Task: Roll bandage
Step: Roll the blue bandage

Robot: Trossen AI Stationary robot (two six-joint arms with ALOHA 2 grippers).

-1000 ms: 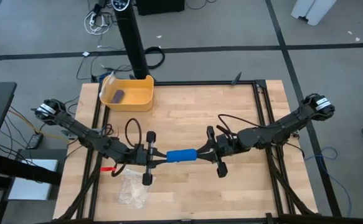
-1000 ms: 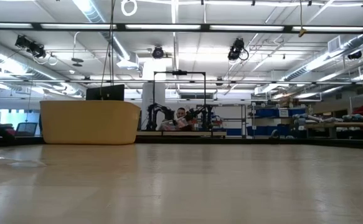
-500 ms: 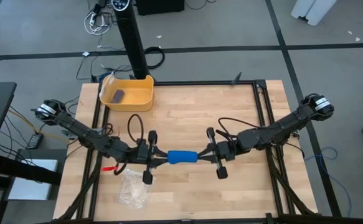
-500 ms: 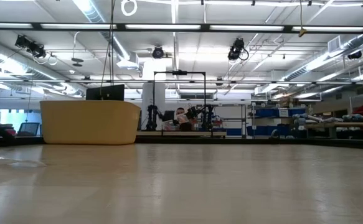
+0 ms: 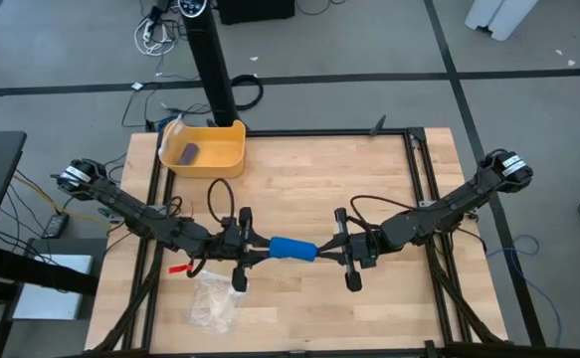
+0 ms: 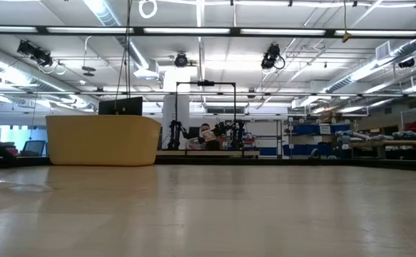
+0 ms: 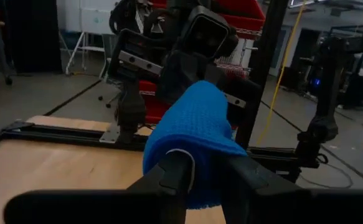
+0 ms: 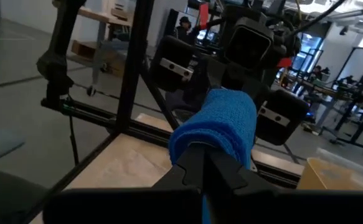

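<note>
Stretching between the left gripper and right gripper from above, the bandage is a compact blue roll; each wrist view shows knitted, ribbed fabric next to dark fingers

Bright blue bandage, yellow bin with a purple block, light wood table.

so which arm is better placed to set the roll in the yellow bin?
Left, probably. Only the right gripper clamps the bandage; the left gripper is part open at its end. The yellow bin sits on the left arm's side of the table.
</note>
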